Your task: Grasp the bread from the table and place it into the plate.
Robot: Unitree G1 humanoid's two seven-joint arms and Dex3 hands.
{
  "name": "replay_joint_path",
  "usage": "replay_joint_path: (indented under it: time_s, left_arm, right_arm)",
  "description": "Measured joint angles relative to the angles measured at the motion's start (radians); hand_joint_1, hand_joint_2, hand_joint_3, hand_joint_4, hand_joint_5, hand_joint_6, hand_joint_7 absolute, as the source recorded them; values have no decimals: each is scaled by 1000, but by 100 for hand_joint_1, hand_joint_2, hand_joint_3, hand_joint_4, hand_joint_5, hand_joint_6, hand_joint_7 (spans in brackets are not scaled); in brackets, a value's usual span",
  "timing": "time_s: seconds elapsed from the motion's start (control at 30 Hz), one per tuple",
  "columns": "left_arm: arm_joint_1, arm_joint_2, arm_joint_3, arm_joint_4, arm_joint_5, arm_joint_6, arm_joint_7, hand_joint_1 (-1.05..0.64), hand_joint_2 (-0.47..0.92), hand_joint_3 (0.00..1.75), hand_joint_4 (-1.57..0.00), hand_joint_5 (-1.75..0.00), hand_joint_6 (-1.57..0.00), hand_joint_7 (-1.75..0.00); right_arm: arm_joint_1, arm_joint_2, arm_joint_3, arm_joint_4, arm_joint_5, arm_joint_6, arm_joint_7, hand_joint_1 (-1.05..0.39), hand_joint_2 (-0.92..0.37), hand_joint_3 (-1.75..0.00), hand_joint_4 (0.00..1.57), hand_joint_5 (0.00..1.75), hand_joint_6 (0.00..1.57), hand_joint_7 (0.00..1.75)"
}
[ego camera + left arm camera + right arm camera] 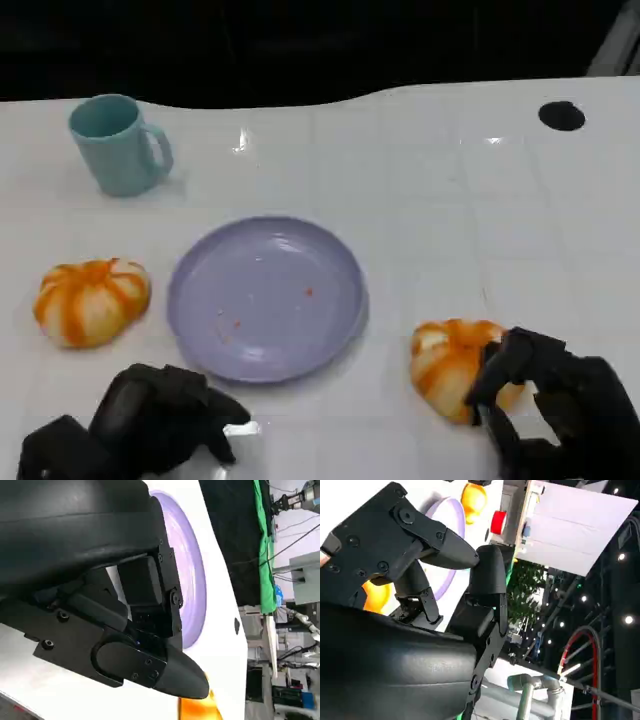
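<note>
Bread [452,362] sits near the table's [450,200] front edge, toward its right corner, well apart from the plate [266,296]. In the head view you see your right hand [545,405] above the bread's right side, its fingers [495,385] curled over that side; the bread rests on the table, and you cannot tell whether the hand has a firm hold on it. The lilac plate lies at the middle of the table with a few crumbs on it. A second bread [91,300] lies just beside the plate, toward the left edge. A teal mug [117,143] stands near the far left corner, and a black disc [561,115] lies near the far right corner. Your left hand [150,420] rests at the front edge, just in front of the plate, fingers curled in with nothing in them.

In the left wrist view you see the left hand [125,620] close up, dark fingers folded, with the plate [192,580] behind it and a bit of orange bread [197,707] past a fingertip.

In the right wrist view your right hand's [440,570] fingers [445,550] reach over the orange bread [377,595], which shows between them and the shell. The plate [451,517] and the other bread [474,497] lie beyond, with a red object [498,522] past the table.
</note>
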Motion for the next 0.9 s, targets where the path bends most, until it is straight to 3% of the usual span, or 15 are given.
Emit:
replay_joint_path:
  time_s: [0.8, 0.9]
  left_arm:
    - [0, 0, 2, 2, 2, 0, 0, -105, 92, 10, -131, -103, -154, -31]
    - [0, 0, 2, 2, 2, 0, 0, -105, 92, 10, -131, -103, -154, -31]
  right_arm:
    - [6, 1, 0, -27, 9, 22, 2, -19, -34, -126, 78, 165, 82, 125]
    - [7, -2, -1, -35, 15, 25, 3, -18, -38, -119, 76, 144, 82, 109]
